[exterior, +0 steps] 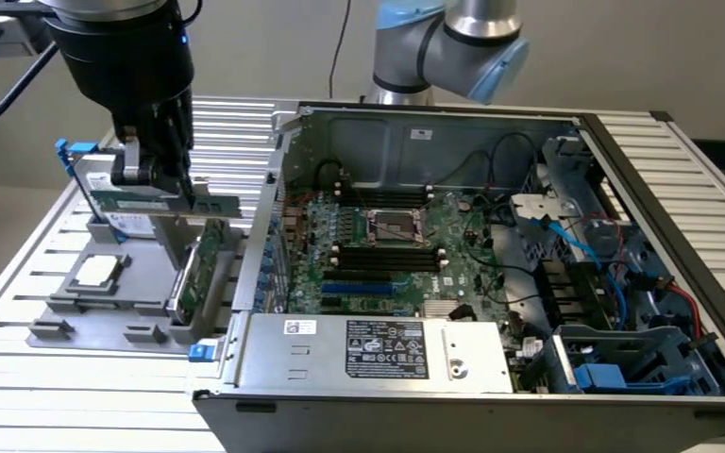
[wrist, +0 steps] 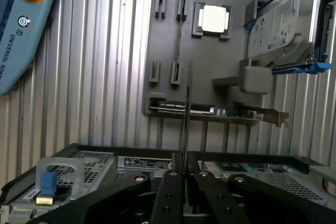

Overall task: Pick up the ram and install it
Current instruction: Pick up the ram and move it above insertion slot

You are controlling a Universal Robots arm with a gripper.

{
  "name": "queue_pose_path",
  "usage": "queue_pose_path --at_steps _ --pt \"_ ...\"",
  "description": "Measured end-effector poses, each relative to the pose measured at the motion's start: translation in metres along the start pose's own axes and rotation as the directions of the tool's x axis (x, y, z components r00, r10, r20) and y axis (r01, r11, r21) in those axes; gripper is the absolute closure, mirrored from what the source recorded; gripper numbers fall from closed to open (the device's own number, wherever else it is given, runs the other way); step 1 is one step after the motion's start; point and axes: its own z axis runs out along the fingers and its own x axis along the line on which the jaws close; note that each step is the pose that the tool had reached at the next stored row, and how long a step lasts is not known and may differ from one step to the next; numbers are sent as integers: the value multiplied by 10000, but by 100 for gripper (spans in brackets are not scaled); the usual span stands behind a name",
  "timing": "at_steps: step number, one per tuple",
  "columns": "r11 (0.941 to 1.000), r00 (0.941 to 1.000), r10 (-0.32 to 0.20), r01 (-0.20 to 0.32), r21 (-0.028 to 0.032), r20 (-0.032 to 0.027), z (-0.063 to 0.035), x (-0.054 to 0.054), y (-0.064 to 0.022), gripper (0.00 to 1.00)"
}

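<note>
The ram [wrist: 187, 108] is clamped between the closed fingers of the hand [wrist: 184, 163]. In the wrist view it is seen edge-on as a thin dark line, so its chips cannot be made out. It is held above the grey tray [exterior: 110, 316] on the desk [exterior: 60, 396], at the exterior view's left of the open computer case [exterior: 463, 420].
</note>
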Motion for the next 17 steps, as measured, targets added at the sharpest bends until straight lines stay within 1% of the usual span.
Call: queue_pose_path --at_steps 9,17 --pt "10000 10000 -2 2 -1 -1 -37 -32 -284 86" --pt "10000 10000 -2 2 0 0 -64 -66 -553 86"
